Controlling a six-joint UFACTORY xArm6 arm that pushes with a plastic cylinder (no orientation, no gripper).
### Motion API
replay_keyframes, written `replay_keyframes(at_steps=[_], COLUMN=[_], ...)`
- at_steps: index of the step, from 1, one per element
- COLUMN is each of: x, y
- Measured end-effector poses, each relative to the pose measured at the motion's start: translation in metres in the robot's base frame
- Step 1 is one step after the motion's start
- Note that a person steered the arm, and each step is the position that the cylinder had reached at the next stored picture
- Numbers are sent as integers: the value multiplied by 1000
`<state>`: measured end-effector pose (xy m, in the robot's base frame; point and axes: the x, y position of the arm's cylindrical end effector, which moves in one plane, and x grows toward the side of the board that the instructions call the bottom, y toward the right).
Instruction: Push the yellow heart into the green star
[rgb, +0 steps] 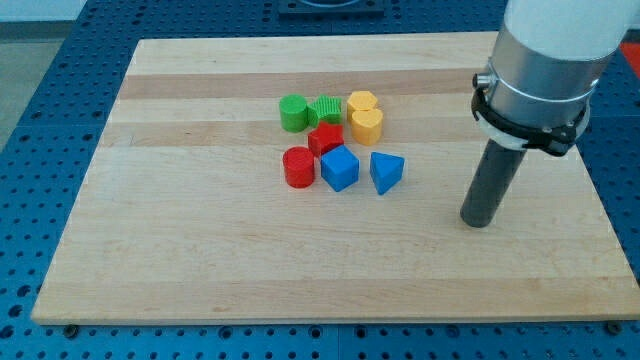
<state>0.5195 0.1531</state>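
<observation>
The yellow heart (367, 124) lies near the board's middle, just below a second yellow block (361, 102). The green star (326, 110) sits to the heart's left, a small gap between them, with a green cylinder (293, 113) on its left side. My tip (478, 221) rests on the board to the view's right of the cluster, well apart from every block and lower than the heart.
A red block (325, 138) sits just below the green star, a red cylinder (298, 166) lower left of it. A blue cube (339, 168) and a blue triangular block (386, 171) lie below the heart. The wooden board (200, 250) rests on a blue pegged surface.
</observation>
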Motion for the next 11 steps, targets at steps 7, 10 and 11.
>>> replay_keyframes(at_steps=[7, 10, 11], x=[-89, -123, -122], y=[4, -72, -84])
